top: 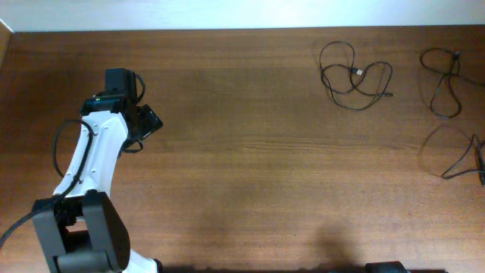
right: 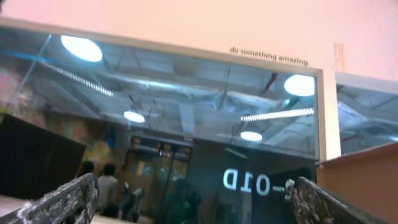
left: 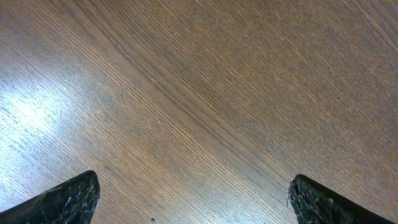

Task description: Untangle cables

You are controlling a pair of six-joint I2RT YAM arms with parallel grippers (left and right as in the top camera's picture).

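Note:
The cables lie at the table's far right in the overhead view. One thin black looped bunch (top: 355,76) sits right of centre at the back. A second cable (top: 443,80) lies near the right edge, and a third cable (top: 461,158) lies below it at the edge. My left gripper (top: 146,121) is far away at the left, open over bare wood (left: 194,182). No cable shows in the left wrist view. My right gripper (right: 196,183) is open with nothing between its fingers. It faces a glass wall, away from the table.
The left arm's white links (top: 91,163) and dark base (top: 83,235) fill the front left corner. A dark piece (top: 386,267) shows at the front edge, right of centre. The table's back edge (top: 242,30) meets a white wall.

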